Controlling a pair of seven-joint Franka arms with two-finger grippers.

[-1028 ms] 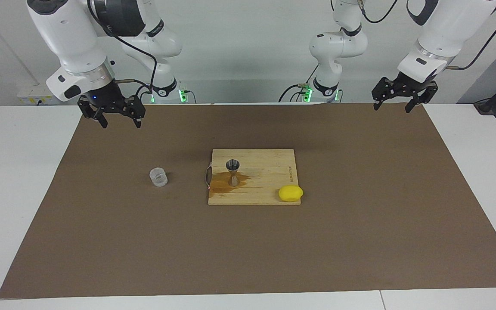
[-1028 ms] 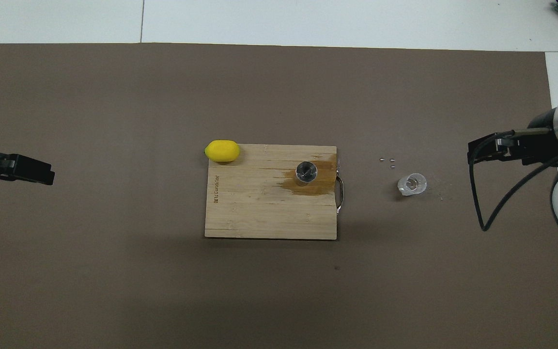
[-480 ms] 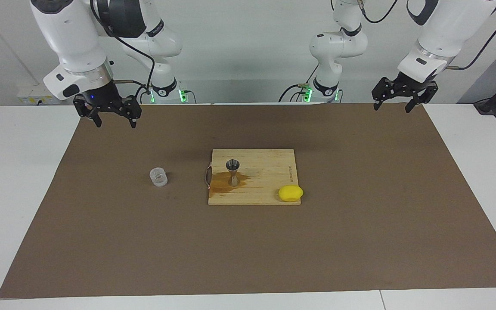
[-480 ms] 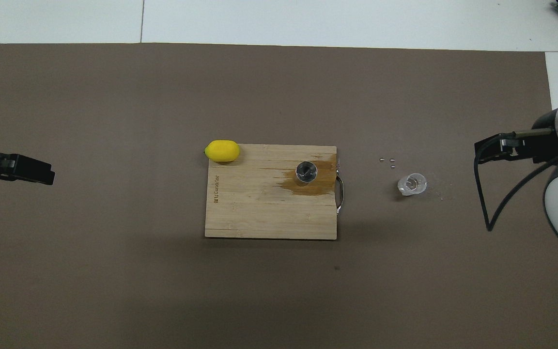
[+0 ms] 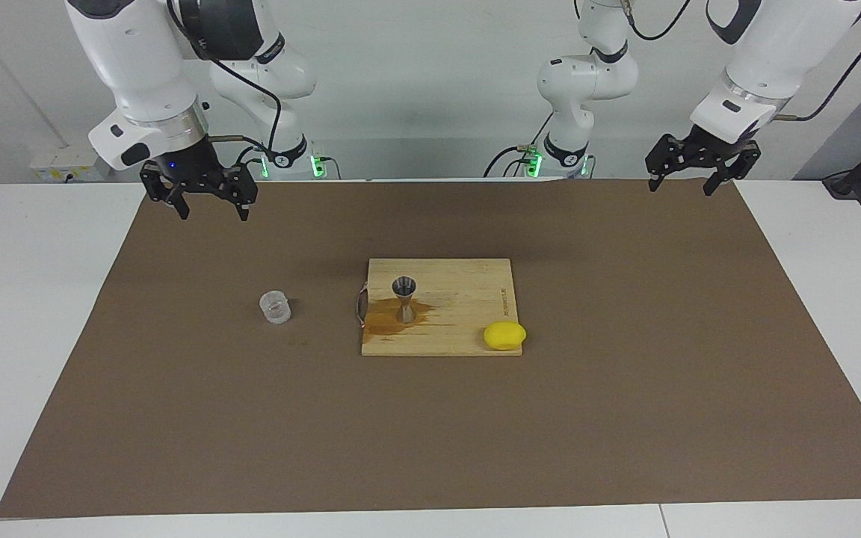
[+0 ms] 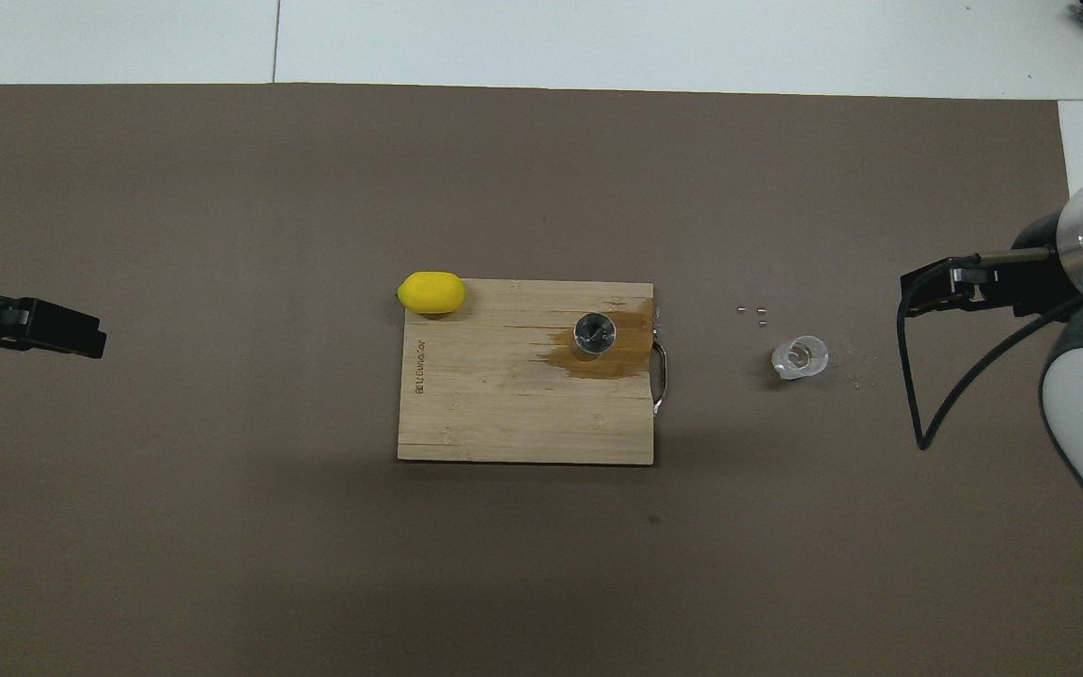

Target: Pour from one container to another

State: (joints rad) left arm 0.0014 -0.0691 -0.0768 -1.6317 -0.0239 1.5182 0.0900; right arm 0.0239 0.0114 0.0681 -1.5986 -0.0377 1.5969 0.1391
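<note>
Glass tumbler: upright on worktop mat, toward right arm's end, beside cutting board carrying jigger. Likely light, brittle, slick; grip across textured walls. Right gripper and left gripper: raised, fingers spread wide, empty.

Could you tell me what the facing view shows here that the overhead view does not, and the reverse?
Only the facing view shows both arms at length, with the right gripper and left gripper open and raised over the brown mat, and the jigger in its hourglass profile. Only the overhead view shows small droplets on the mat by the glass tumbler and looks into the jigger's cup. Both show the wet stain on the cutting board and the lemon.
</note>
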